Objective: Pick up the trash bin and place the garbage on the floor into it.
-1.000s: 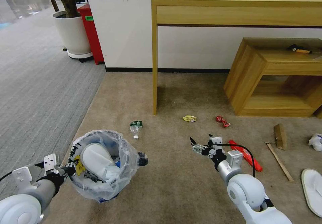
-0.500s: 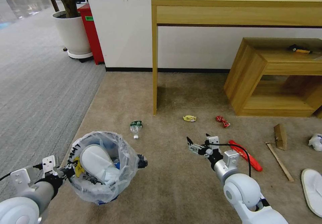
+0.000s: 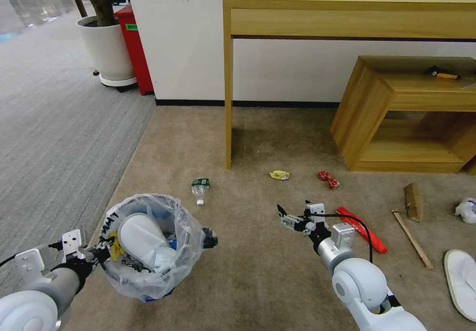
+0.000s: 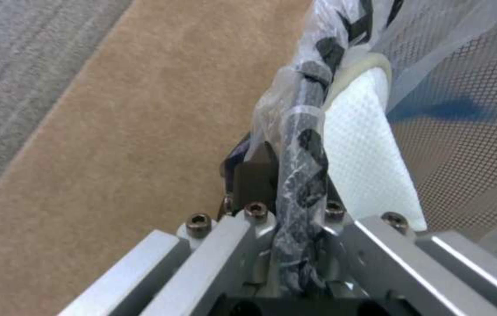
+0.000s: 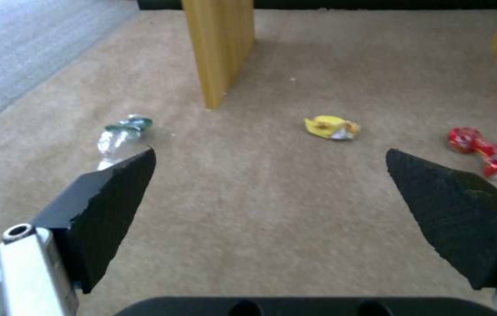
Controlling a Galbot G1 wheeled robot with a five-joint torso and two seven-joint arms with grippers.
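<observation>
Pinching the bagged rim of the trash bin (image 3: 151, 246), the left gripper (image 3: 101, 254) holds it above the beige carpet floor (image 3: 258, 271) at the robot's left; in the left wrist view the twisted bag liner (image 4: 304, 153) runs straight between the clamped fingers. 1 white slipper (image 3: 144, 236) sits inside the bin, leaning on its near wall, with something blue beneath it.

To the right, the right gripper (image 3: 292, 214) hovers over bare carpet with its 2 black fingers (image 5: 108, 197) spread wide and nothing between them.

Counted on the floor: 1 clear bottle (image 3: 200, 189) with a green label, just beyond the bin; 1 yellow wrapper (image 3: 279, 174); 1 crumpled red wrapper (image 3: 329, 179); 1 long flat red wrapper (image 3: 364, 231) just beside the right arm; 1 brown cardboard strip (image 3: 414, 201); 1 thin wooden stick (image 3: 413, 239); 1 white crumpled piece (image 3: 466, 209) at the right edge; and 1 more white slipper (image 3: 461, 281) lower down on that side.

Behind stand 1 tall wooden bench (image 3: 347, 8) and 1 low wooden shelf unit (image 3: 411, 112).
</observation>
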